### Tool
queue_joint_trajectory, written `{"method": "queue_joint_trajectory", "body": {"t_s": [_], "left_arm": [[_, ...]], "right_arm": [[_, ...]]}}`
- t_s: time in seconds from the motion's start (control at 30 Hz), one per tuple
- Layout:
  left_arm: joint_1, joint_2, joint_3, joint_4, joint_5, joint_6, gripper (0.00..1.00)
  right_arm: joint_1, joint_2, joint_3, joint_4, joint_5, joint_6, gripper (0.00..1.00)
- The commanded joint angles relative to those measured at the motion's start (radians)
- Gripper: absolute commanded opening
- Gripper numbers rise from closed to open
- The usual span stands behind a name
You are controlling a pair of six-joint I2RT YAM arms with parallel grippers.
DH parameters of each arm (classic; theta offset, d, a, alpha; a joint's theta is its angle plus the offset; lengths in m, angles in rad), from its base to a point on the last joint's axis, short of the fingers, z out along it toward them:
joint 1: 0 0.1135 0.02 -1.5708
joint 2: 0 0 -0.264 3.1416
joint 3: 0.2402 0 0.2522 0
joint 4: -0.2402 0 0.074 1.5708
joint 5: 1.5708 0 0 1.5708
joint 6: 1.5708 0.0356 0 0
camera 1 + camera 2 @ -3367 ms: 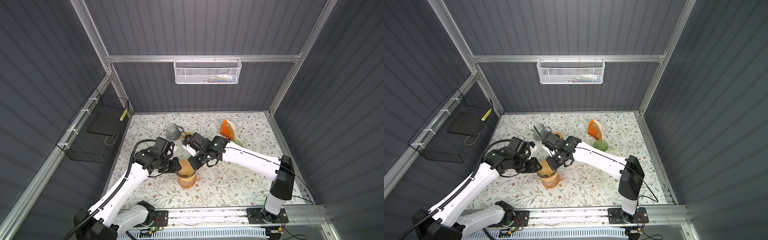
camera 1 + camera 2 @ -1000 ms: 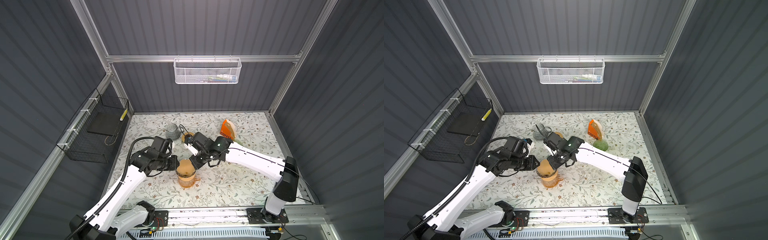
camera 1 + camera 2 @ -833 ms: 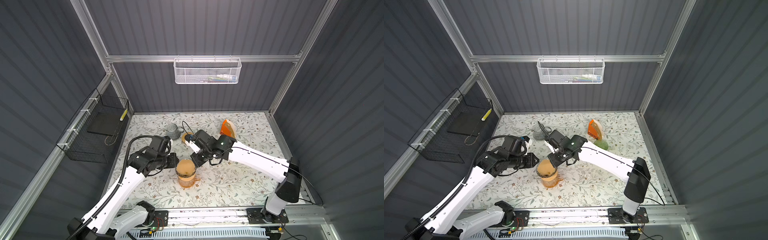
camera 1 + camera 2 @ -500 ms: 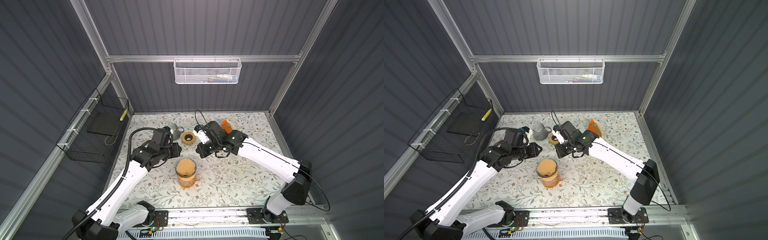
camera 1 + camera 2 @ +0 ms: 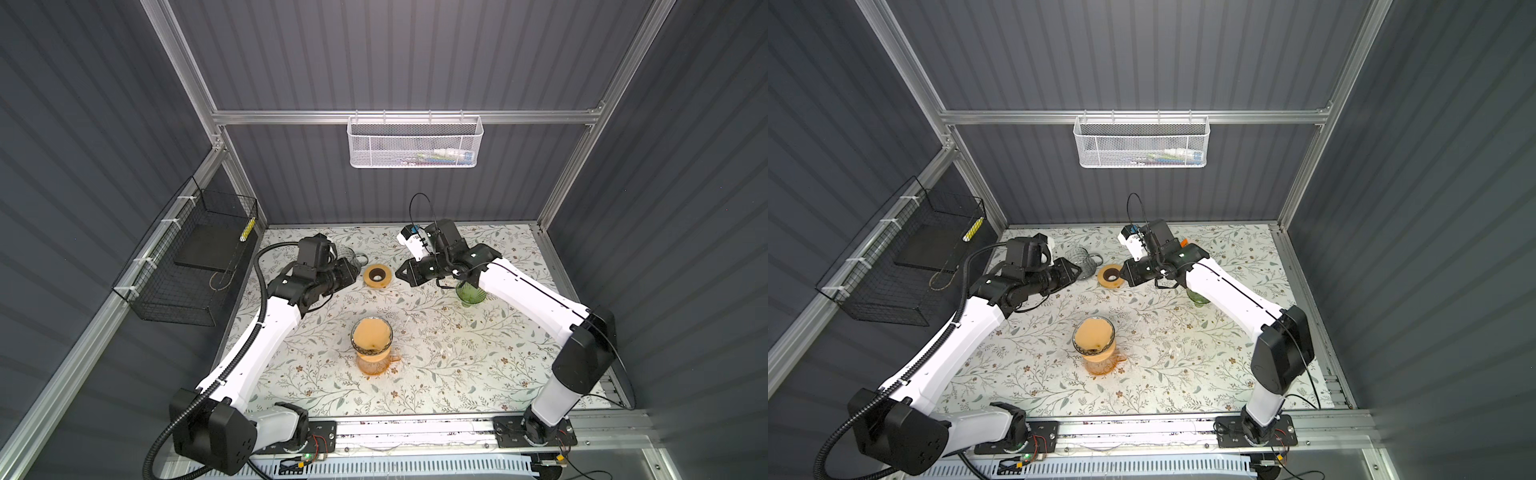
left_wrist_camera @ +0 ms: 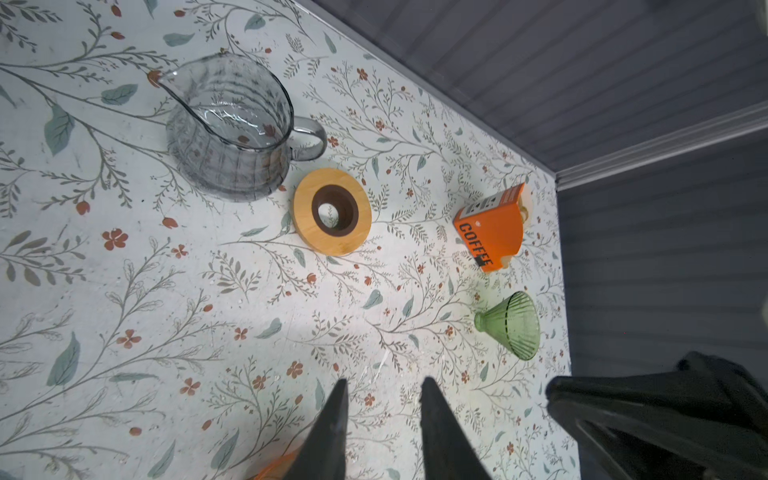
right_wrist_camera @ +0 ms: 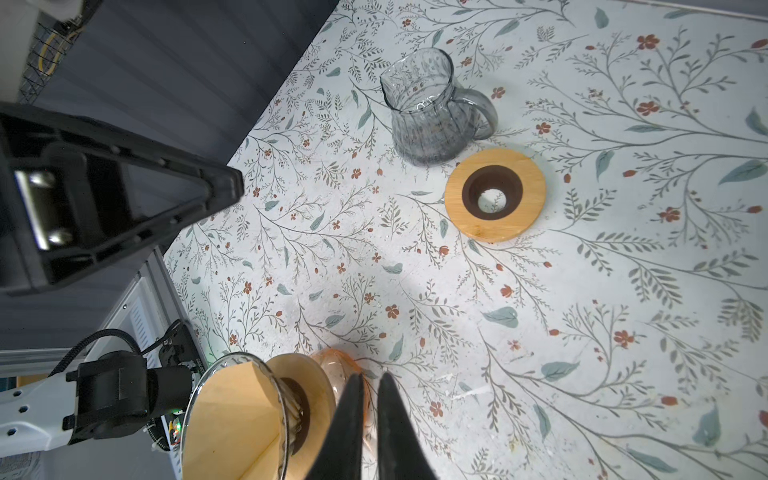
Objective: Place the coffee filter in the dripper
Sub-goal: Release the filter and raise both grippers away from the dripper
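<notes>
The coffee filter (image 5: pixel 371 334) sits opened inside the clear glass dripper (image 5: pixel 353 340), which stands on an orange glass server (image 5: pixel 375 363) near the middle of the flowered table (image 5: pixel 457 365), toward its near edge; both top views show it this way, with neither arm touching it. Farther back, the left gripper (image 5: pixel 355 269) and the right gripper (image 5: pixel 397 275) hang above the table on either side of a wooden ring (image 5: pixel 377 284), the left one to its left and the right one to its right. In a top view a grey glass pitcher (image 5: pixel 1086 258) shows just behind the left gripper, and a green glass cone (image 5: pixel 1198 300) peeks out from under the right arm. The left wrist view shows the left gripper's fingers (image 6: pixel 332 428) spread apart with only bare table between them; beyond them are the pitcher, the wooden ring just beside it, an orange coffee box (image 6: pixel 490 226) and the green cone standing upright. The right wrist view shows the right gripper's fingers (image 7: pixel 349 415) parted by only a thin slit and pinching nothing, with the filter (image 7: pixel 232 411) in the dripper below and beside them and apart from them.
</notes>
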Motion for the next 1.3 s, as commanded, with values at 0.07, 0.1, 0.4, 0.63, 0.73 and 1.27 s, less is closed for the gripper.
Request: {"method": "queue_joint_trajectory", "body": {"t_s": [0.07,0.1,0.4,0.63,0.73,1.27], "left_arm": [[0.054,0.049,0.069,-0.004,0.09,0.004,0.32],[0.069,0.056,0.074,-0.008,0.107,0.007,0.32],[0.226,0.092,0.075,-0.006,0.248,0.023,0.32],[0.284,0.141,0.12,-0.04,0.286,0.082,0.33],[0.301,0.159,0.134,-0.053,0.303,0.103,0.33],[0.323,0.203,0.126,-0.048,0.375,0.129,0.33]], "right_arm": [[-0.049,0.159,0.138,0.057,-0.126,-0.016,0.12],[-0.056,0.189,0.164,0.057,-0.139,-0.009,0.12],[-0.087,0.485,0.449,0.059,-0.193,0.043,0.13],[-0.104,0.703,0.674,0.08,-0.222,0.135,0.14],[-0.104,0.776,0.748,0.103,-0.229,0.178,0.15],[-0.103,0.969,0.867,0.345,-0.205,0.428,0.27]]}}
